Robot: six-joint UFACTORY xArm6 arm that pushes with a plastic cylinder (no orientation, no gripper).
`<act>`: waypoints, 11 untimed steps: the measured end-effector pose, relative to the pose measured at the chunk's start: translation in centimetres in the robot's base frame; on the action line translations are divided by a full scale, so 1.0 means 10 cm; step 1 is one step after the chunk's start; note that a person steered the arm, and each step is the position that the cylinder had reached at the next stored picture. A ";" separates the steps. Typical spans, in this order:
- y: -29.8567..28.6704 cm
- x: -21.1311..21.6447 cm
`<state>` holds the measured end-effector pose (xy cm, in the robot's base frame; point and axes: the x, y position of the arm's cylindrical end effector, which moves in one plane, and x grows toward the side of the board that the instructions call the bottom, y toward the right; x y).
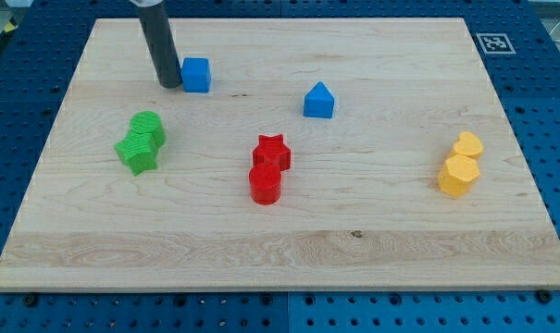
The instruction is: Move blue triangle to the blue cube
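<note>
Currently my tip (169,85) is resting just left of the small blue cube-shaped block (196,75), holding nothing, since a bare rod only pushes. Well apart, toward the view's right, the blue triangular block (318,100) is sitting on the wooden board (372,250), awaiting a leftward push.

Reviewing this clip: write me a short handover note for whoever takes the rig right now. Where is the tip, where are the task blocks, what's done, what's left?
My tip rests on the board just to the view's left of the blue cube, touching or nearly so.
The blue triangle sits apart from the cube, to its right and slightly lower in the view.
Done: nothing visible yet; the two blue blocks are not together.
Left: bring the tip round to the triangle's right side and push it leftward up to the cube.
</note>
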<state>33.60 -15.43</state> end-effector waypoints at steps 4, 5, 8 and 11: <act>0.90 0.45; 1.40 0.68; 2.05 0.55; 2.58 0.56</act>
<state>39.18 10.38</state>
